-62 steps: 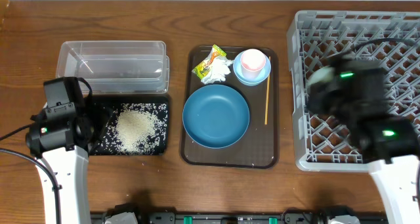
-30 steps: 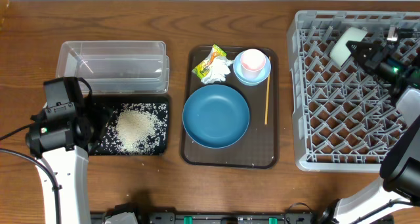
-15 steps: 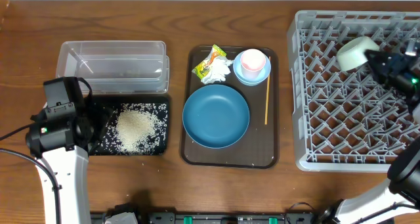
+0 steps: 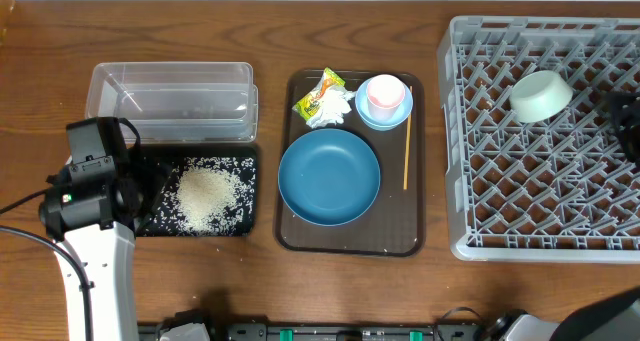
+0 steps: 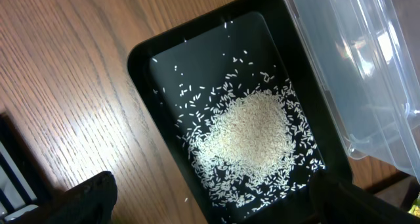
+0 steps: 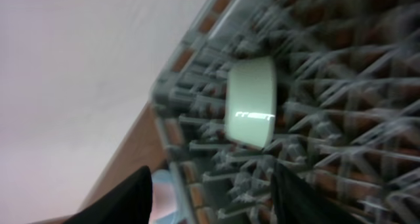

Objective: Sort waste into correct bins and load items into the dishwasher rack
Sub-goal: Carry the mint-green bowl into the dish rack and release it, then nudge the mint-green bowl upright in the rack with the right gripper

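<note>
At the table's right stands the dishwasher rack, the landmark here. Left of it lies the brown serving tray; farther left are the clear tub and the black tray, with the left gripper above the latter, jaws wide and empty. The blue dish sits on the serving tray. Inside the rack, near its far edge, a mint bowl rests tilted among the pegs; the right gripper faces it, jaws parted and empty. The pink cup, wooden stick and wrapper lie left of the rack. Advisable: rise clear of the pegs before swinging left, sparing the bowl.
</note>
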Action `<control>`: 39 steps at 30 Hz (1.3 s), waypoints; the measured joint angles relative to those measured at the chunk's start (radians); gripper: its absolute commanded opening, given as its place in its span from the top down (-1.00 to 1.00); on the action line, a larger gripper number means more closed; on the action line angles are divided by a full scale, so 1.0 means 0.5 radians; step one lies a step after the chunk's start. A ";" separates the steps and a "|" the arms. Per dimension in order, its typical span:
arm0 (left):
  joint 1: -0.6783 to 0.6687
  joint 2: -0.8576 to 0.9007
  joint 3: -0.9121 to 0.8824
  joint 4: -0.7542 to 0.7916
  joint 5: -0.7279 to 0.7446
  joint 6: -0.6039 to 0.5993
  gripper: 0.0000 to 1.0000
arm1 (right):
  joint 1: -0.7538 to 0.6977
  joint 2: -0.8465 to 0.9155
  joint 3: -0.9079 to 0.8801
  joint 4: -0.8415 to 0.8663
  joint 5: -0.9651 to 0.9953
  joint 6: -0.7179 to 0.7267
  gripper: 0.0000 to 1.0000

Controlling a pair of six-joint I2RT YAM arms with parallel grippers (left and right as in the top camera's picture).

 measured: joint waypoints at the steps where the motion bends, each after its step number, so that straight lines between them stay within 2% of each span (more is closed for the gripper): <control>1: 0.000 -0.001 0.000 0.000 0.000 0.000 -0.92 | 0.000 -0.024 0.024 -0.024 0.060 -0.024 -0.18; 5: 0.000 -0.001 0.000 0.000 0.000 -0.001 -0.92 | 0.108 -0.089 0.098 0.001 0.290 -0.115 -0.30; 7: 0.000 0.000 0.000 -0.001 0.000 0.000 -0.92 | 0.227 -0.082 0.105 0.024 0.384 -0.140 -0.46; 14: 0.000 0.000 0.000 -0.001 0.000 0.000 -0.92 | 0.558 0.195 0.108 0.095 0.697 -0.138 -0.56; 16: 0.000 0.000 0.000 -0.001 0.000 0.000 -0.92 | 0.582 0.307 0.107 0.152 0.724 -0.133 -0.54; 19: 0.000 -0.001 0.000 0.000 0.000 0.000 -0.92 | 0.587 0.481 0.105 0.305 0.661 -0.190 -0.05; 22: 0.000 0.000 0.000 0.000 0.000 0.000 -0.92 | 0.590 0.578 0.105 0.473 0.550 -0.237 0.53; 25: 0.000 -0.001 0.000 0.000 0.000 0.000 -0.92 | 0.605 0.614 0.105 0.593 0.484 -0.262 0.97; 31: 0.000 -0.001 0.000 -0.001 0.000 0.000 -0.92 | 0.731 0.652 0.105 0.696 0.492 -0.265 0.98; 39: 0.000 0.000 0.000 -0.001 0.000 0.000 -0.92 | 0.874 0.797 0.105 0.568 0.829 -0.265 0.98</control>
